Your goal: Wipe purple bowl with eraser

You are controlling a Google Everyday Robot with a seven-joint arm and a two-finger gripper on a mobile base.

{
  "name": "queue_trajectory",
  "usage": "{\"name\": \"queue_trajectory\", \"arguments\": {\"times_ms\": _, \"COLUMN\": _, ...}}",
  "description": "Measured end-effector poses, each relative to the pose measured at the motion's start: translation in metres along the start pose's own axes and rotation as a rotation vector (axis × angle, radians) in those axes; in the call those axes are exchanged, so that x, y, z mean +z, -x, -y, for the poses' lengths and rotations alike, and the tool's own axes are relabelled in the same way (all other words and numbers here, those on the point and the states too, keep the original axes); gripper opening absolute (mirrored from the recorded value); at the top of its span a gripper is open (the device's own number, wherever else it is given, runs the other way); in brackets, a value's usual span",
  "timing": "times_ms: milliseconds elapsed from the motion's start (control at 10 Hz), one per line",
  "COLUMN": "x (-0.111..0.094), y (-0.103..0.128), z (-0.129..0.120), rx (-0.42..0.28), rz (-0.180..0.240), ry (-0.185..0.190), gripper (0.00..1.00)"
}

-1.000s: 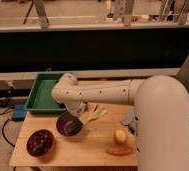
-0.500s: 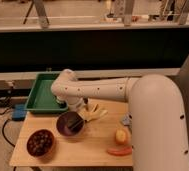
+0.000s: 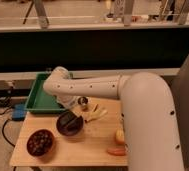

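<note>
Since the earlier frames your arm has swung left and pulled up slightly. Your gripper (image 3: pixel 77 116) now sits at the rim of the purple bowl (image 3: pixel 68 123), mid-table, just below the green tray (image 3: pixel 38 100). A dark block, likely the eraser (image 3: pixel 79 120), rests against the rim; whether the jaws clamp it, you cannot tell. Wiping looks underway, not finished.

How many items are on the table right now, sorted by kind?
Bowls: 2, the purple bowl and a dark bowl.
Trays: 1, the green tray.
Food pieces: 3, banana, apple, carrot.
Gripper: 1, just behind the purple bowl.
Total: 7.
</note>
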Motion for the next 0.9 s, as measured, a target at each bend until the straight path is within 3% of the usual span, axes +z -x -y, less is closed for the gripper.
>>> {"name": "queue_trajectory", "arguments": {"times_ms": 500, "x": -0.005, "y": 0.027, "z": -0.027, "rx": -0.041, "rz": 0.025, "ry": 0.003, "gripper": 0.00}}
{"name": "queue_trajectory", "arguments": {"times_ms": 900, "x": 0.010, "y": 0.005, "z": -0.054, "rx": 0.010, "rz": 0.025, "ry": 0.035, "gripper": 0.00}}
